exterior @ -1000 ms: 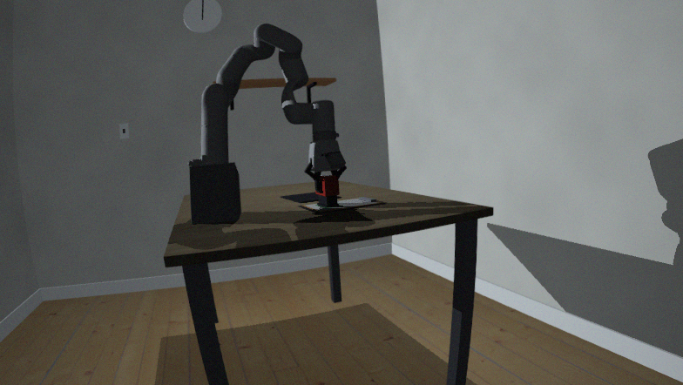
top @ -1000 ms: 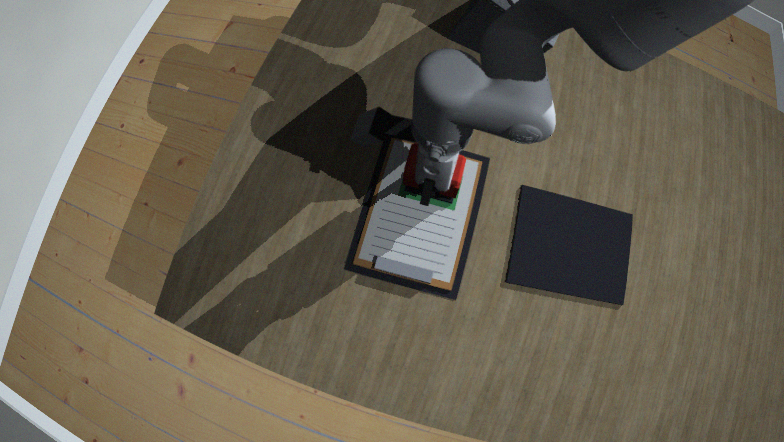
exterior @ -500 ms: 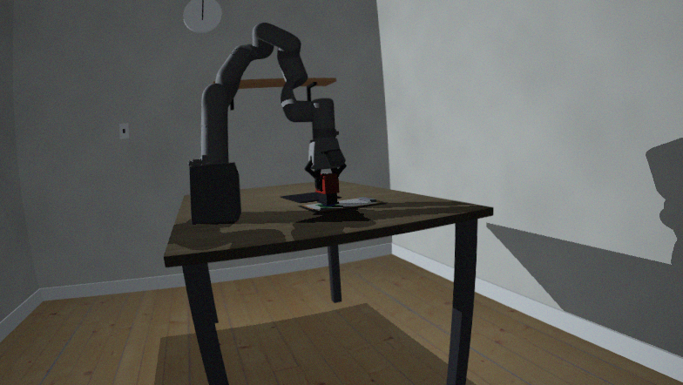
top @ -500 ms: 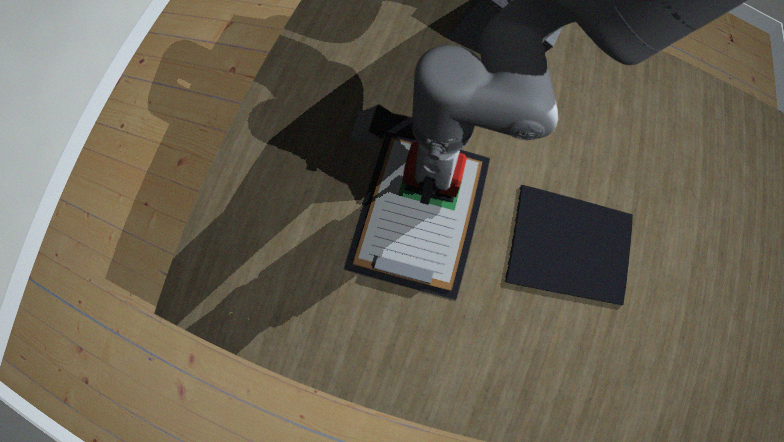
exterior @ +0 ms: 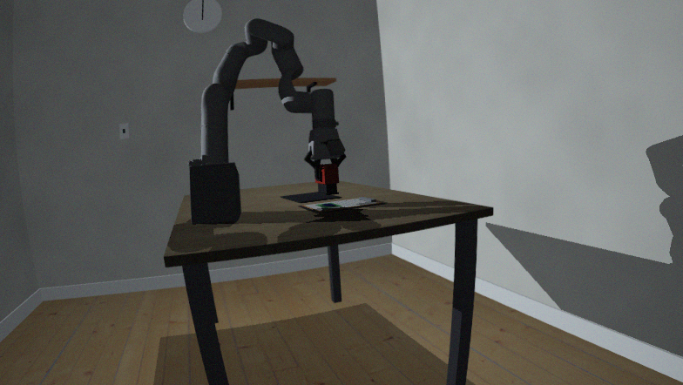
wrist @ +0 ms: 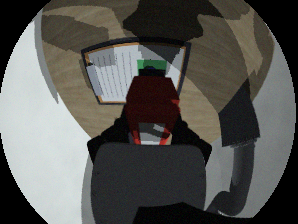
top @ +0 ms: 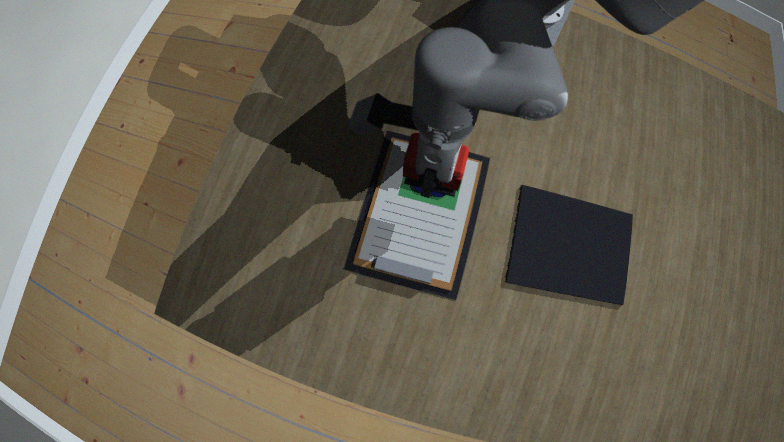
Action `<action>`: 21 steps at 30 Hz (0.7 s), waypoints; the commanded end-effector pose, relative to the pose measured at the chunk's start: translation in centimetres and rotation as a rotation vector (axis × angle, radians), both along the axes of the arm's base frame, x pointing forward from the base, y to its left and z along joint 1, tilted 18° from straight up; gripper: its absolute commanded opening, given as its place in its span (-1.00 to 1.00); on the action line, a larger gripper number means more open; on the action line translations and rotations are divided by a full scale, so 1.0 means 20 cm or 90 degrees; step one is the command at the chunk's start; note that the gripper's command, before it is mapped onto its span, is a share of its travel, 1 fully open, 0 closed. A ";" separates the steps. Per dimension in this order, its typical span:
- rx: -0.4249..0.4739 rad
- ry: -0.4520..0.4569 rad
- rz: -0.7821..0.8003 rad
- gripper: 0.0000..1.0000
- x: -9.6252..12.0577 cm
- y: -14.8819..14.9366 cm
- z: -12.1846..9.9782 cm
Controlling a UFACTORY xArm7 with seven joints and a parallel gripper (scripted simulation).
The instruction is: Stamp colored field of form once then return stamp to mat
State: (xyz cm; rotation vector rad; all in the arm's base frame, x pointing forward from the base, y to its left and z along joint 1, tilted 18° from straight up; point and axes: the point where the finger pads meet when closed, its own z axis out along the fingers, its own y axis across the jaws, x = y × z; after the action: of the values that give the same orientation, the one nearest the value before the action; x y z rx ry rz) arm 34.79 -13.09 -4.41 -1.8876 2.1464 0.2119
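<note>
Pincer [top: 430, 176] [exterior: 327, 172] [wrist: 151, 104] state: clamped on the red self-inking stamp [top: 461, 159] [exterior: 329, 175] [wrist: 152, 97], fingers on opposite sides of the housing. Stamp position: between the fingers, upright, directly over the clipboard form [top: 417, 233] [exterior: 356, 202] [wrist: 112, 75] and apart from the paper. Below the pincer, on the green field [top: 443, 202] [exterior: 319, 206] [wrist: 161, 65]: a dark blue mark [exterior: 329, 205], consistent with a completed print. Square mat [top: 570, 247] [exterior: 306, 197]: on the bench [top: 686, 274] [exterior: 411, 196], well apart to the side of the pincer.

Handling, by judgement: treat as a light, rigid housing on a sprung black base [exterior: 327, 188]. Expect firm resistance from the spring under downward load, then a hard stop. Expect moderate grip on smooth walls; guard against slip or tilt during transfer. Hold at the red housing, centered between its ends; keep the fingers off the moving base. Avoid squeezing harder than necessary.

Next, carry level to a point over the middle of the mat. Lower until fully supported, without a second press on the form. Open slowly, checking for a finger catch, then withdraw straight up.

The stamp [top: 462, 164] [exterior: 329, 173] [wrist: 152, 102] has risen, baring a dark blue print [top: 437, 192] [exterior: 329, 205] [wrist: 150, 68]
</note>
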 end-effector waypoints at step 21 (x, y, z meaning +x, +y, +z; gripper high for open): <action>0.007 0.021 -0.076 -0.35 0.30 1.12 0.38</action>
State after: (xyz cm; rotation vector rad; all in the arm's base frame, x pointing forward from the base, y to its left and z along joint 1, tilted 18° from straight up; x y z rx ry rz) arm 39.93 4.20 1.06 -1.7673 2.2112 0.2389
